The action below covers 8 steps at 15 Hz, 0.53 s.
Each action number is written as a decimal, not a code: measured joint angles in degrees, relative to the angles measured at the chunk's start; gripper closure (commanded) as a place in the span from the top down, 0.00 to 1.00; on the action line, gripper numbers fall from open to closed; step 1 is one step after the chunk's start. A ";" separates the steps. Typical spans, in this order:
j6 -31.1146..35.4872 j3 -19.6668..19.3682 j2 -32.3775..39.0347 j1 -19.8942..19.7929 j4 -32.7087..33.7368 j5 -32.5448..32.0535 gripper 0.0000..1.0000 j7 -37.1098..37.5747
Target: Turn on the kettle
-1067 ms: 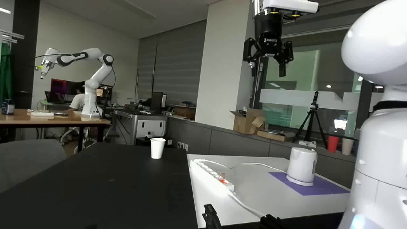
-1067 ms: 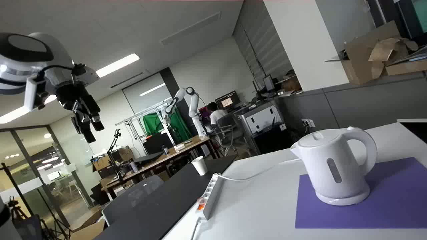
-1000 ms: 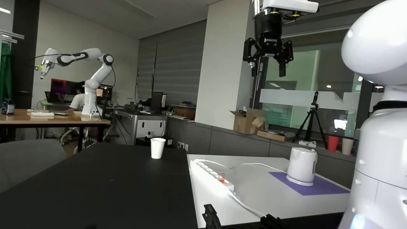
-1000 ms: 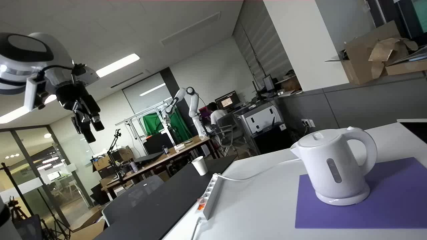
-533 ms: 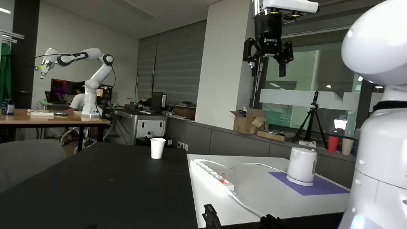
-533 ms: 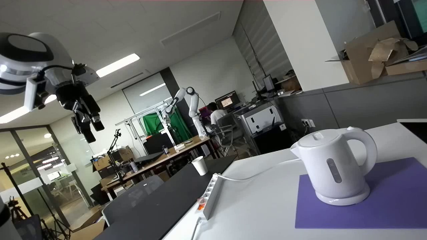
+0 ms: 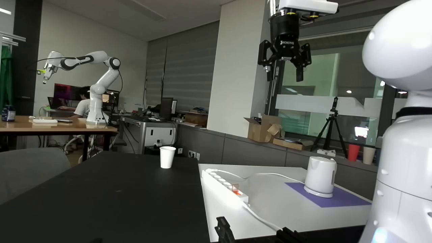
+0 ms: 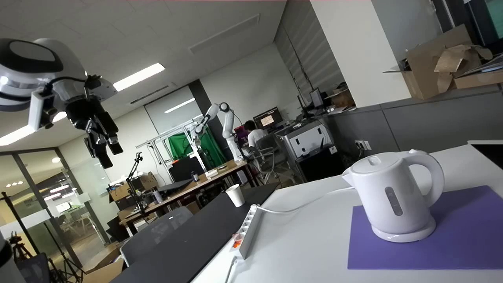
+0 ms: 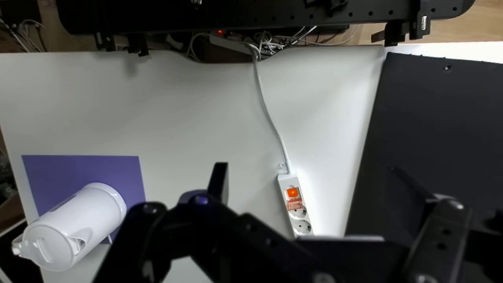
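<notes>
Gripper point(image 7: 284, 77) hangs high over white table point(image 9: 188, 118), fingers point(image 7: 299, 73) spread, nothing between. From fingers, wrist view: kettle point(image 9: 74, 228) well apart, between eight and nine o'clock, upright on mat point(image 9: 82, 171). Spout point(image 8: 347, 176) nearer fingers, handle point(image 8: 437, 177) beyond; reach probably crosses over spout.

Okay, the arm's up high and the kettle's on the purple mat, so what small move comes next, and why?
Probably ease the end effector sideways toward the kettle before lowering: it hangs open, high above the white table, and the wrist view shows the kettle off to one side, not between the fingers. I can't make out the kettle's switch.
</notes>
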 measured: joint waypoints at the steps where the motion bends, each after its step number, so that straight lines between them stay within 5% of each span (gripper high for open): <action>1: 0.00 0.00 0.00 0.00 0.00 0.00 1.00 0.00; 8: 0.50 -0.53 0.06 -0.54 -0.02 -1.54 1.00 -0.04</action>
